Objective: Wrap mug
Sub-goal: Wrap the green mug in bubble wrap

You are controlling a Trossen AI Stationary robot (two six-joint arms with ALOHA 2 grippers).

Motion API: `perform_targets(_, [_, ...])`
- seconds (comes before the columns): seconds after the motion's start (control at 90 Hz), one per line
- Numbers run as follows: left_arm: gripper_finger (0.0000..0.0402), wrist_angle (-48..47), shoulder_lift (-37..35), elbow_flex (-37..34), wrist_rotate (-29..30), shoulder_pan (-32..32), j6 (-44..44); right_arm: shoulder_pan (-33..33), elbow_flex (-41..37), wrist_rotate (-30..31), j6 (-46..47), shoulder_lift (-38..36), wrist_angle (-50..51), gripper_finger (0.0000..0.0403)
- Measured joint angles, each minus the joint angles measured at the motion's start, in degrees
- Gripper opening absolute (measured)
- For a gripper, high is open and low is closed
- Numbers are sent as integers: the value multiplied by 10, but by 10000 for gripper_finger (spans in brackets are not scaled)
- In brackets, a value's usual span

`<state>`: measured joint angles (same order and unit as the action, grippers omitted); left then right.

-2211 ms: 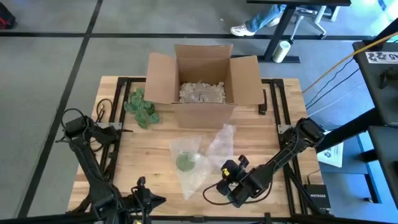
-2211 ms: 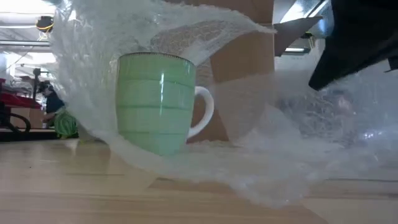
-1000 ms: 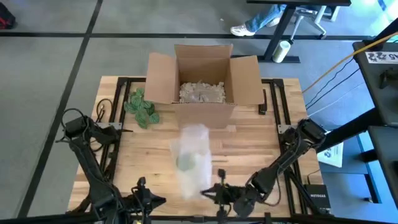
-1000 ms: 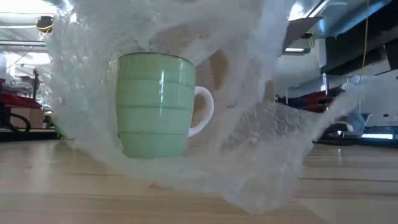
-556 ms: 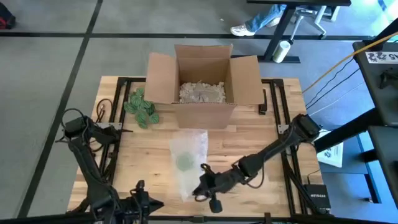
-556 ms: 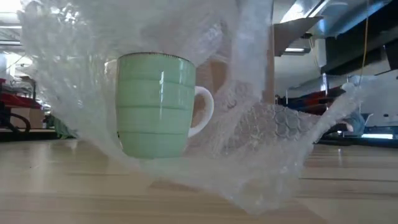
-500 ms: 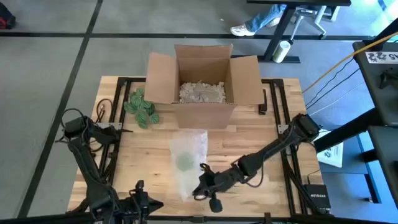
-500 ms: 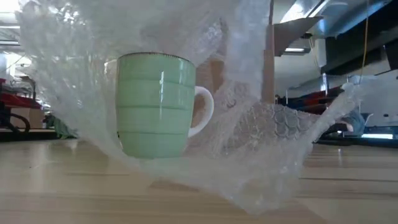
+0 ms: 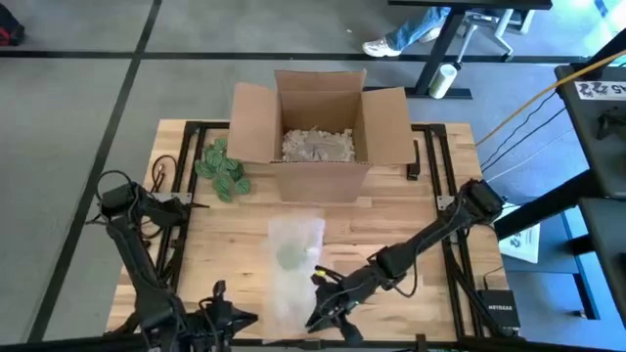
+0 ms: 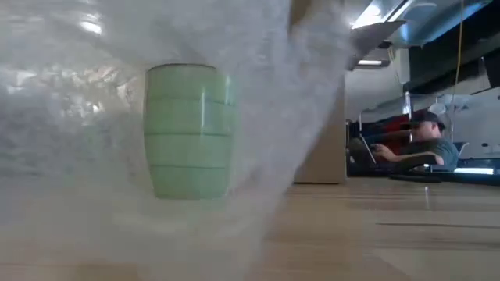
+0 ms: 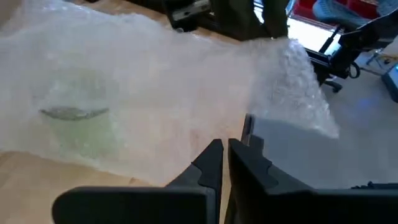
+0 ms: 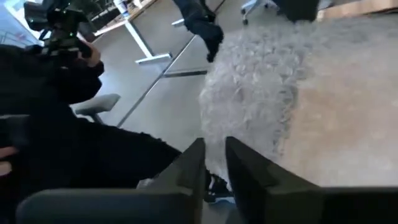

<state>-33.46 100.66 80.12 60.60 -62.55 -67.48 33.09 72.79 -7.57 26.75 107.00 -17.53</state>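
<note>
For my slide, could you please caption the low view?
Green mug veiled by bubble wrap on the wooden table.

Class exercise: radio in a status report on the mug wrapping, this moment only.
Right gripper shut on bubble wrap at near table edge. Left gripper shut, parked near edge. Green mug upright, wrap draped over it. Nothing blocking.

Mug [image 10: 190,131] handle behind bubble wrap [image 10: 94,156]

Grey floor [image 9: 78,117] crossed by dark lines is surrounding the wooden tabletop [image 9: 235,235]. A seated person [image 10: 418,144] is working at a desk beyond, under ceiling lights.
</note>
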Motion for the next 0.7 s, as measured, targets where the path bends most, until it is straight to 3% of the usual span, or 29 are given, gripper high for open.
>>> perform_targets(0.256, [7,0,0,0,1,34,19,-6,0,34,0,0,61,161])
perform_targets(0.467, [7,-1,0,0,-4,83,67,-6,0,35,-23,0,54,190])
perform_targets(0.578, [7,0,0,0,-56,124,112,-6,0,35,-31,0,53,187])
perform_targets(0.7, [7,1,0,0,-157,181,170,-6,0,35,-32,0,61,178])
